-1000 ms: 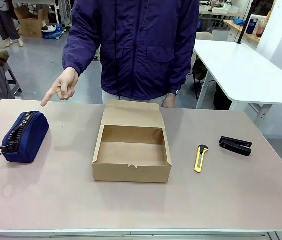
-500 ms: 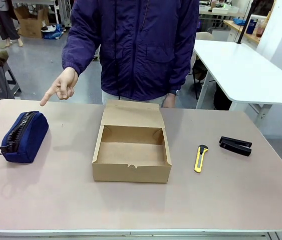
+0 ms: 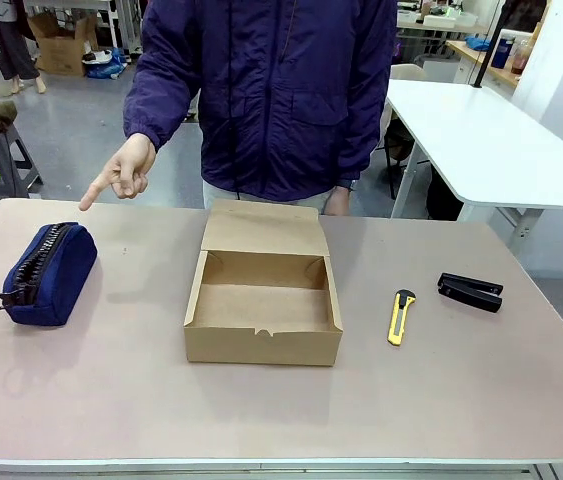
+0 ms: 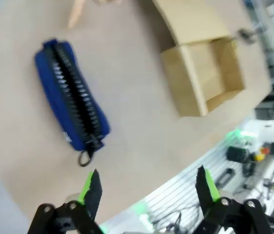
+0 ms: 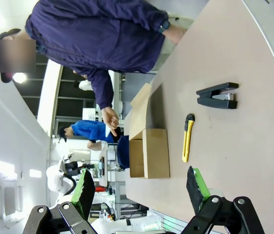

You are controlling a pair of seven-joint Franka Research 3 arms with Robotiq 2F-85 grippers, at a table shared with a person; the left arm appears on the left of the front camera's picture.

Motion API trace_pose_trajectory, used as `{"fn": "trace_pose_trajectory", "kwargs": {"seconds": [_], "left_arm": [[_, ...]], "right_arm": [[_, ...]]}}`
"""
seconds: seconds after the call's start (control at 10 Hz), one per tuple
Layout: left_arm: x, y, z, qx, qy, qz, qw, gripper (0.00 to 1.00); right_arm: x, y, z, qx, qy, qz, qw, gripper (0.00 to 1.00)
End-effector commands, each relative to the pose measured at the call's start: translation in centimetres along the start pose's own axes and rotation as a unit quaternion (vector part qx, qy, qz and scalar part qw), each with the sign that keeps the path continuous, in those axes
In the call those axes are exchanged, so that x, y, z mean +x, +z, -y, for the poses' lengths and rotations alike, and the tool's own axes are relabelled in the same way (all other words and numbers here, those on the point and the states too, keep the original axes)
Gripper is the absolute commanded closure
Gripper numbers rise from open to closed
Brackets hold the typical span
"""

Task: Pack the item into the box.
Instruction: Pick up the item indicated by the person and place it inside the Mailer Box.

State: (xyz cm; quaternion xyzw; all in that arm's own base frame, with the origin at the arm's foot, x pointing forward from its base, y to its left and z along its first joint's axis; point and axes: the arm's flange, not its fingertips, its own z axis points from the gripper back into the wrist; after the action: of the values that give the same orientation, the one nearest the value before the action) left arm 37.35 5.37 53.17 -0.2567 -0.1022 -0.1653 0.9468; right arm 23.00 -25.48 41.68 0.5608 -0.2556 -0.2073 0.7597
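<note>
**A:** Where is the item?

**B:** The dark blue pouch (image 3: pixel 49 272) lies on the table (image 3: pixel 461 400), at nine o'clock from the box (image 3: pixel 261 346) and well apart from it. Its zipper faces up. The ring on its pull sits at the end nearer the robot.

**A:** And the box?

**B:** It sits mid-table and is open. The flap lid leans back at twelve o'clock, toward the person standing at the far side. The bare cardboard floor shows inside.

**A:** What is the person doing?

**B:** One hand (image 3: pixel 126 172) hangs over the far edge, at about one o'clock from the pouch. Its index finger points down toward the pouch and does not touch it.

**A:** What about the grippers?

**B:** In its wrist view the left gripper (image 4: pixel 148 183) has its jaws spread wide with nothing between the green pads. The pouch lies beyond them at about eleven o'clock, apart from both fingers. The right gripper (image 5: pixel 140 183) is also spread wide and grips nothing.

**A:** Anything else on the table?

**B:** A yellow utility knife (image 3: pixel 399 316) lies at three o'clock from the box. A black stapler (image 3: pixel 470 291) lies farther out the same way. Neither touches the box.
</note>
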Motion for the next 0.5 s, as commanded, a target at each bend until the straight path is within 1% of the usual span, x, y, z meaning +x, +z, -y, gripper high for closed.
{"fn": "trace_pose_trajectory", "kwargs": {"seconds": [0.0,0.1,0.3,0.4], "left_arm": [[1.6,-0.9,-0.3,0.124,0.019,-0.053,0.991,0.0],[2.1,-2.3,-0.2,0.154,0.031,-0.065,0.985,0.0],[3.7,-6.3,-0.7,0.167,0.034,-0.08,0.982,0.0],[4.6,-8.4,-1.6,0.173,0.04,-0.076,0.981,0.0]], "right_arm": [[0.3,0.0,-0.1,0.01,0.013,0.005,1.0,0.0],[0.3,0.0,-0.1,0.01,0.013,0.005,1.0,0.0],[0.3,0.0,-0.1,0.01,0.013,0.005,1.0,0.0],[0.3,0.0,-0.1,0.01,0.013,0.005,1.0,0.0]]}}
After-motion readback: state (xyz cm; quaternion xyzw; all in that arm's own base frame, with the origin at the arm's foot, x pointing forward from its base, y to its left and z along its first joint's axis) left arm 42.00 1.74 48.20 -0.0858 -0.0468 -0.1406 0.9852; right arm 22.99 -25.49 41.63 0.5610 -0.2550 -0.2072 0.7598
